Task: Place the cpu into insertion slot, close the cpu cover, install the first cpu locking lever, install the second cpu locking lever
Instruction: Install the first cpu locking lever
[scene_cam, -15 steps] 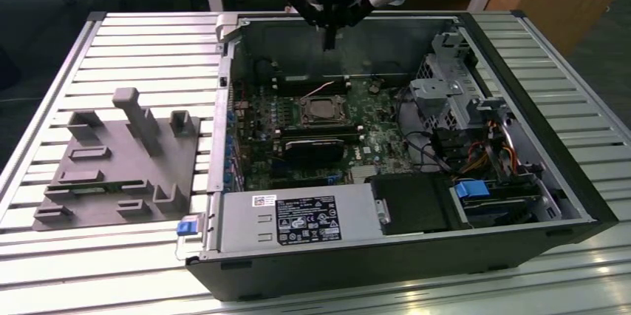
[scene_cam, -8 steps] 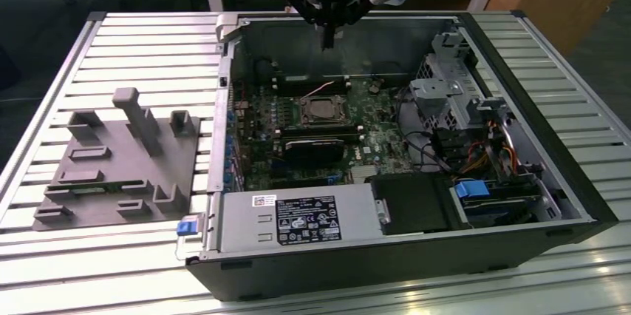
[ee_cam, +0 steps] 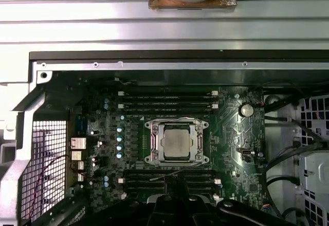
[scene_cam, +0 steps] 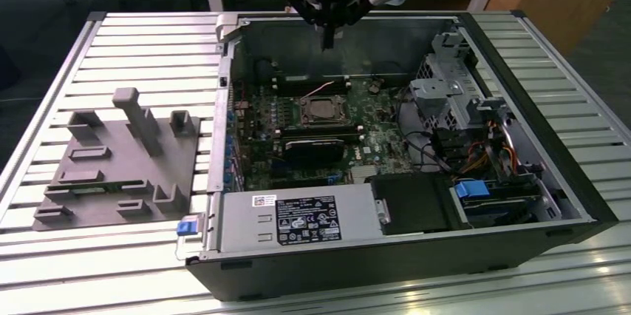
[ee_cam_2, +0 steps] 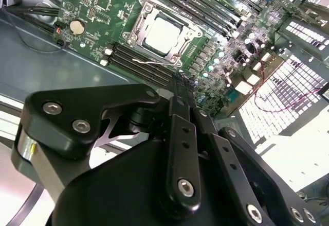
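Note:
The cpu (ee_cam: pixel 176 142) lies flat in the insertion slot on the green motherboard, silvery top up; it also shows as cpu (ee_cam_2: pixel 162 33) and cpu (scene_cam: pixel 321 112). The cpu cover (ee_cam: pixel 153 144) lies down around it as a metal frame. One thin wire locking lever (ee_cam: pixel 180 170) stands loose and slanted off the socket's edge, seen too as lever (ee_cam_2: pixel 149 61). Another lever (ee_cam: pixel 175 119) runs along the opposite edge. My gripper (scene_cam: pixel 326 43) hangs above the case's far side, shut and holding nothing, with its tips (ee_cam_2: pixel 181 82) off to the side of the socket.
The open computer case (scene_cam: pixel 227 108) lies on a slatted metal table. A grey fixture block (scene_cam: pixel 118 160) with holders sits on the exterior view's left. A power supply (scene_cam: pixel 295 219), a black module (scene_cam: pixel 313 151), a drive cage (scene_cam: pixel 463 100) and cables (scene_cam: pixel 434 152) crowd the case.

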You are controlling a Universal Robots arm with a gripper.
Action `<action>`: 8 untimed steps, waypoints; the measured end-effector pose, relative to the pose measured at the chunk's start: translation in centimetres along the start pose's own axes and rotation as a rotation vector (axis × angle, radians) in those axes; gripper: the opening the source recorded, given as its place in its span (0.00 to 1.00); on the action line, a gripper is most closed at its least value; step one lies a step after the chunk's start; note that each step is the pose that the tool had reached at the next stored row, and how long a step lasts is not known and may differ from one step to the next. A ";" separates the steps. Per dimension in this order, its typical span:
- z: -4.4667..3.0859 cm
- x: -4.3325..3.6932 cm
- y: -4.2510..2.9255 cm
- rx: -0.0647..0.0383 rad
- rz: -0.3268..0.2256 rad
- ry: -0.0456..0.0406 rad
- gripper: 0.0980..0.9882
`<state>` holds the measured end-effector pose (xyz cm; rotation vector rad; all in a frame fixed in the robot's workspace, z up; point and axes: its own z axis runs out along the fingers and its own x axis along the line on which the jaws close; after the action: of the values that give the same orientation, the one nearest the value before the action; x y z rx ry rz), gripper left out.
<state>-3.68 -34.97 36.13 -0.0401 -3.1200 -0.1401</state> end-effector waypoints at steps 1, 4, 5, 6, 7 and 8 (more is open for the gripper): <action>0.07 0.00 0.05 0.000 0.000 -0.0001 0.01; 0.29 0.00 0.23 0.000 0.000 0.0000 0.01; 0.38 0.00 0.34 0.000 0.000 0.0000 0.01; 0.45 0.00 0.42 0.000 0.000 0.0000 0.01; 0.54 0.00 0.48 0.000 0.000 0.0001 0.01; 0.65 0.00 0.55 0.000 0.000 0.0000 0.01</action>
<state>-3.68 -34.37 35.54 -0.0400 -3.1200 -0.1402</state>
